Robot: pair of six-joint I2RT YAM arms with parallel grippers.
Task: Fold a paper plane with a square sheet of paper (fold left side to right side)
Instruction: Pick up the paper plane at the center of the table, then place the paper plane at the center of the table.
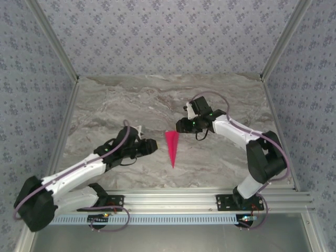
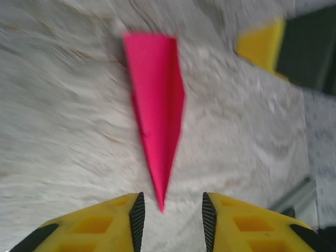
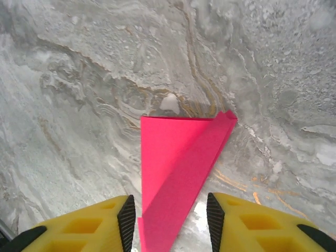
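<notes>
While flat, paper plane (image 1: pixel 172 146) between left gripper (image 1: pixel 153 146) and right gripper (image 1: pixel 179 126), both agape.

Paper plane (image 1: pixel 171 147) on table (image 1: pixel 105 100) (nose nearward)

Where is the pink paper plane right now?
In the top view, the paper plane lies on the marble table between the left gripper and right gripper, nose toward the arm bases.

marble-patterned table (image 1: pixel 121 100), floral-papered walls (image 1: pixel 157 31) — aluminium rail (image 1: pixel 173 198)
</notes>
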